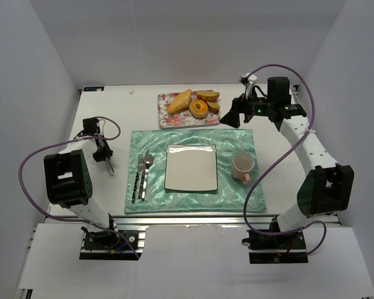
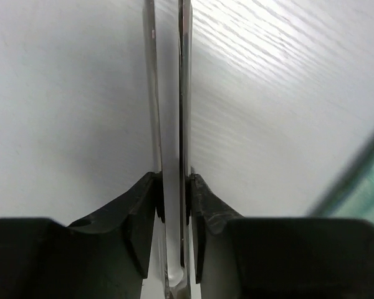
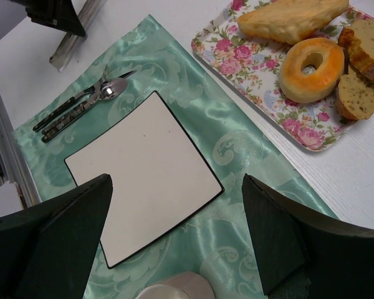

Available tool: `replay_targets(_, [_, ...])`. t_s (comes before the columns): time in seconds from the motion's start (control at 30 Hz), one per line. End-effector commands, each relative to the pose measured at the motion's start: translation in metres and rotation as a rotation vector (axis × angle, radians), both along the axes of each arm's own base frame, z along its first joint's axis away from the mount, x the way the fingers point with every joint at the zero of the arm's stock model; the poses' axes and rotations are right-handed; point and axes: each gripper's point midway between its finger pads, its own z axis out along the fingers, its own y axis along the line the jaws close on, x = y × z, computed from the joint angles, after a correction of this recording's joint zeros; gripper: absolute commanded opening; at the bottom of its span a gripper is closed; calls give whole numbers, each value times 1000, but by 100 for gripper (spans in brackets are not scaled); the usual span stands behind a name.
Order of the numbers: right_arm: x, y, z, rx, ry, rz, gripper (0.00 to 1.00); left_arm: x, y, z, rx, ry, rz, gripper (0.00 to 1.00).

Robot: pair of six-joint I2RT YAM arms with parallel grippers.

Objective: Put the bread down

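The bread [image 1: 179, 101] is a golden-yellow oval loaf lying on the flowered tray [image 1: 168, 117] at the back of the table. It also shows in the right wrist view [image 3: 293, 17] at the tray's [image 3: 237, 53] far end. My right gripper [image 1: 232, 114] is open and empty. It hovers just right of the tray, above the far right corner of the green mat [image 1: 230, 143]. In its own view the right gripper [image 3: 176, 180] frames the white square plate [image 3: 143, 168]. My left gripper [image 1: 109, 163] is at the left of the mat, shut on a pair of thin metal tongs.
An orange ring-shaped piece [image 3: 311, 67] and brown-crusted slices [image 3: 361, 59] share the tray. The plate [image 1: 191, 167] sits mid-mat, a fork and spoon [image 1: 142, 175] on its left, and a pink mug [image 1: 243, 167] on its right. White walls enclose the table.
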Motion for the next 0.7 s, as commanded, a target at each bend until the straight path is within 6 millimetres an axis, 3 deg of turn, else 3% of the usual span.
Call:
replay_targets(0.0, [-6,1,14,19,-46,9,89,10,-19,52,-69,-152,-40,34])
replay_targets(0.17, [-6,0,11,22,-40,7,89,20,-65,114,-194,-288,-162,31])
replay_targets(0.3, [-7,0,12,26,-43,2,89,28,-102,165,-253,-379,-273,39])
replay_targets(0.43, [-6,-3,11,33,-38,-5,89,34,-132,190,-329,-413,-370,45])
replay_targets(0.47, [-6,-3,11,36,-35,-5,89,37,-140,188,-348,-401,-392,45])
replay_targets(0.5, [-6,-3,10,37,-34,-4,89,40,-155,198,-376,-416,-438,45])
replay_targets(0.67, [-9,-5,13,40,-45,-9,89,59,-187,206,-431,-420,-539,46])
